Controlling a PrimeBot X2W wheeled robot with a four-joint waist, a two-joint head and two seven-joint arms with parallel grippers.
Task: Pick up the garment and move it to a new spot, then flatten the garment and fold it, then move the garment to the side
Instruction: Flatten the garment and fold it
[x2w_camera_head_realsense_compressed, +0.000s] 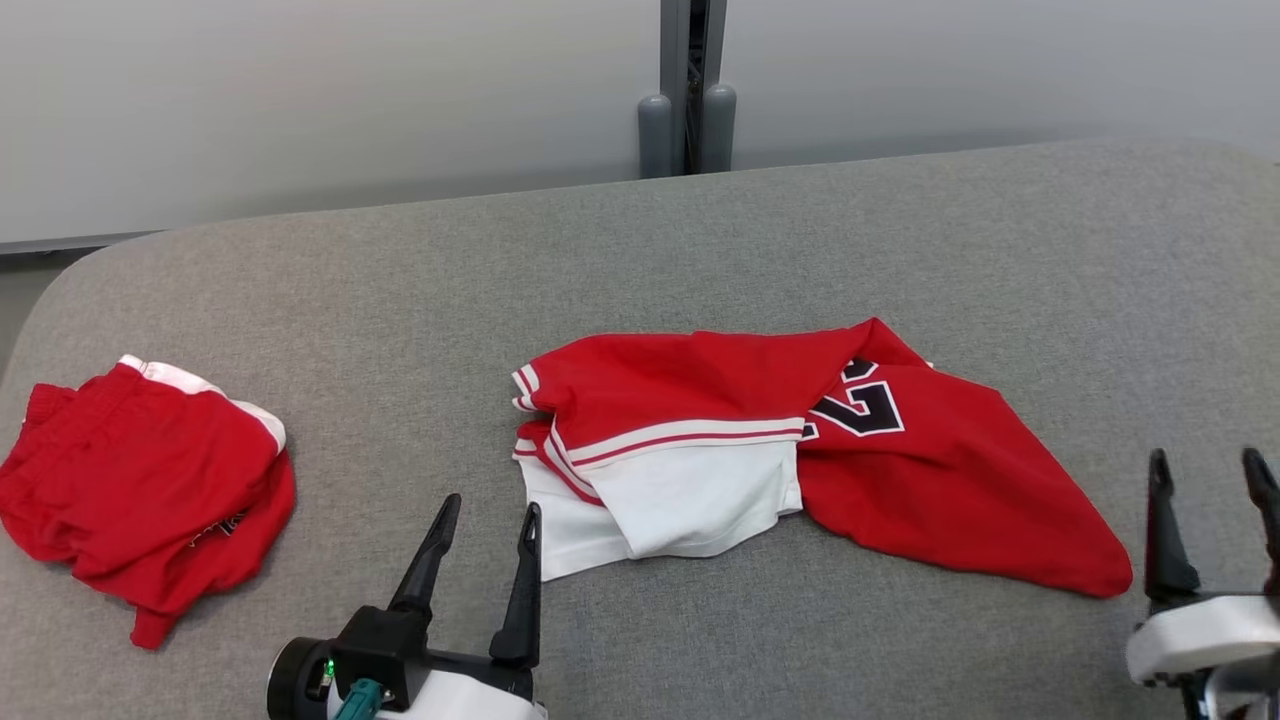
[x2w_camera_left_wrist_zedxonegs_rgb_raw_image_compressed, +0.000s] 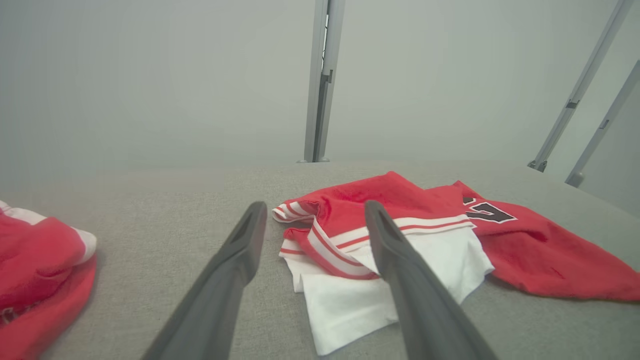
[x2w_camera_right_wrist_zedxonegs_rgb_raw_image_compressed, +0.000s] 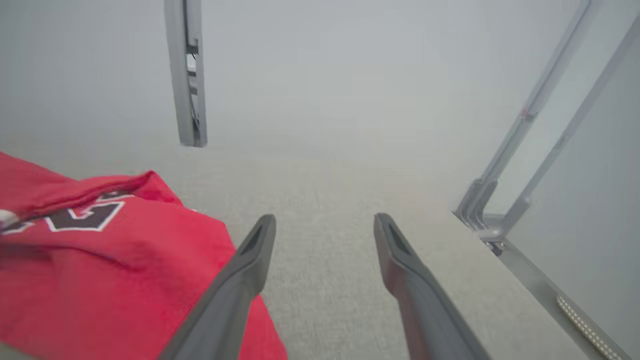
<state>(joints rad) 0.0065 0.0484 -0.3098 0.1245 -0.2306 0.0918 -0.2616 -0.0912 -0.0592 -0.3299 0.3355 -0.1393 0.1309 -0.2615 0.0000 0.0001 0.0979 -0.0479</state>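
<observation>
Jersey (x2w_camera_head_realsense_compressed: 700, 390) lies between left tool (x2w_camera_head_realsense_compressed: 494, 502) and right tool (x2w_camera_head_realsense_compressed: 1205, 454), both spread empty; head view shows shorts (x2w_camera_head_realsense_compressed: 140, 480) whole.

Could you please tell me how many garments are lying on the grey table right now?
2. A crumpled red and white jersey lies in the middle of the grey table; a bunched red garment sits near its left edge. Another piece folded inside either would be hidden.
</observation>
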